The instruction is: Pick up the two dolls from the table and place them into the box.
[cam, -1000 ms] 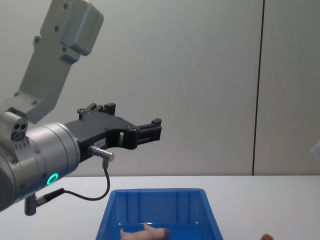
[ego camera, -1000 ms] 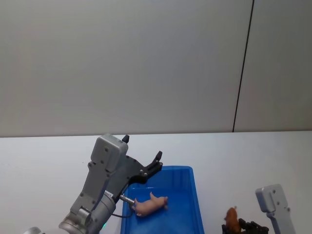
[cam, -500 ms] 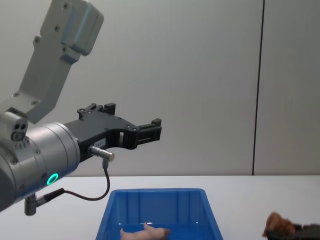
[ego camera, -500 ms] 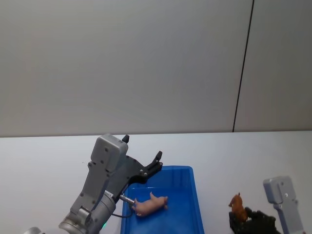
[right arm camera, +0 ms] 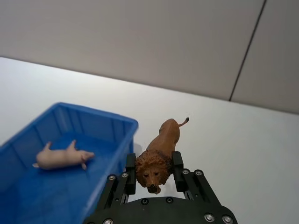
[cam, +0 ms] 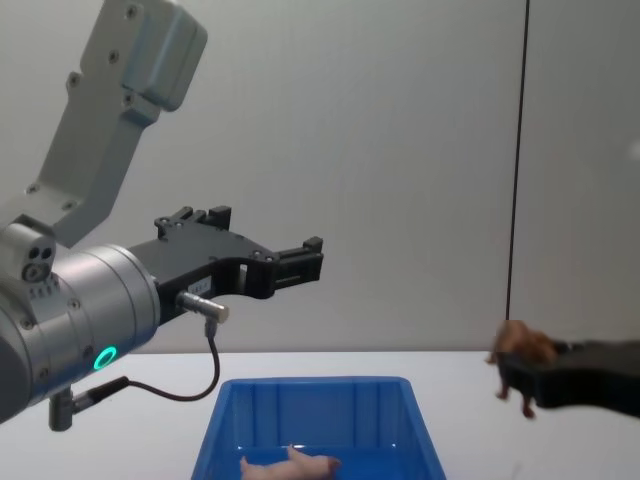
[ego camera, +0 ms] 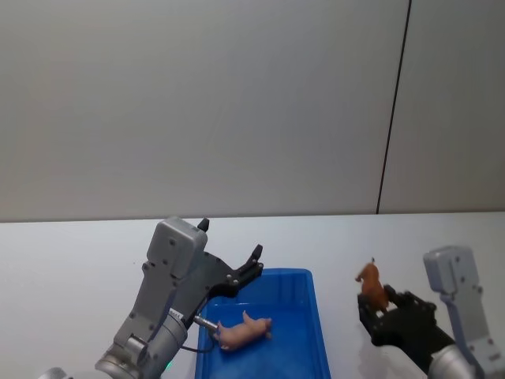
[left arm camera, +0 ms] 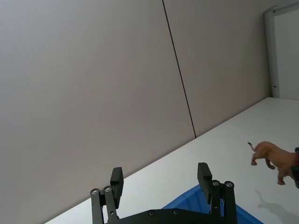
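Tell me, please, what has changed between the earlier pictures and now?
The right claw, shut on the lion doll, has risen well above the table. The left claw stays open over the blue box, and the pig doll still lies inside.

Box (ego camera: 293, 273) on desk (ego camera: 79, 260), front centre. Pig (ego camera: 243, 332) inside box, lying on its floor toward the left side. Left tool (ego camera: 230, 237) above box's left rear corner, off the desk. Right of box, apart from it and raised above desk: lion (ego camera: 371, 284), gripped between fingers of right tool (ego camera: 377, 304).
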Robot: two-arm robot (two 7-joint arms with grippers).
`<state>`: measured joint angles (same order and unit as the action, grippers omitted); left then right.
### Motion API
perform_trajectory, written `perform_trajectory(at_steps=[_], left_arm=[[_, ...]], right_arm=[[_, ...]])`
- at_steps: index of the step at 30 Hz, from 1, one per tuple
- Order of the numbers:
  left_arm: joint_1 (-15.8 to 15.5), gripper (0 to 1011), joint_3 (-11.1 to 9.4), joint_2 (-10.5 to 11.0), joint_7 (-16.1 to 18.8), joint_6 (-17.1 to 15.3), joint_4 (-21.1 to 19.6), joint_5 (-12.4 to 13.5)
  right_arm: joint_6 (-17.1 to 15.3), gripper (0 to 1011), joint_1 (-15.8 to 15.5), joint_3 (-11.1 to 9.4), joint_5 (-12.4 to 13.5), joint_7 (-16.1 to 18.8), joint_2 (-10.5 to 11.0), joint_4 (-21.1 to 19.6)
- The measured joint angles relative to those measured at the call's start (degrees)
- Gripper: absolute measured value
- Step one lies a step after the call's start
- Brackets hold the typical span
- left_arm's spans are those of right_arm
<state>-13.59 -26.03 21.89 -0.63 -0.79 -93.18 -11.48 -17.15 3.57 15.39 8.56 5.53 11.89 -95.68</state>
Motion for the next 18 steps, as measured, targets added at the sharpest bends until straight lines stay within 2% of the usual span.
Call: perform_trajectory(at_steps=[8, 18], left_arm=[[0.0, 1001, 0.0, 0.0, 0.0, 0.0, 0.0, 0.0], [0.0, 1000, 0.0, 0.0, 0.0, 0.0, 0.0, 0.0]], right_arm=[[1.1, 434, 2.9, 0.8, -1.2, 4.5, -1.5, 0.6], [1.1, 444, 6.8, 2.9, -2.7, 10.9, -4.5, 4.2]])
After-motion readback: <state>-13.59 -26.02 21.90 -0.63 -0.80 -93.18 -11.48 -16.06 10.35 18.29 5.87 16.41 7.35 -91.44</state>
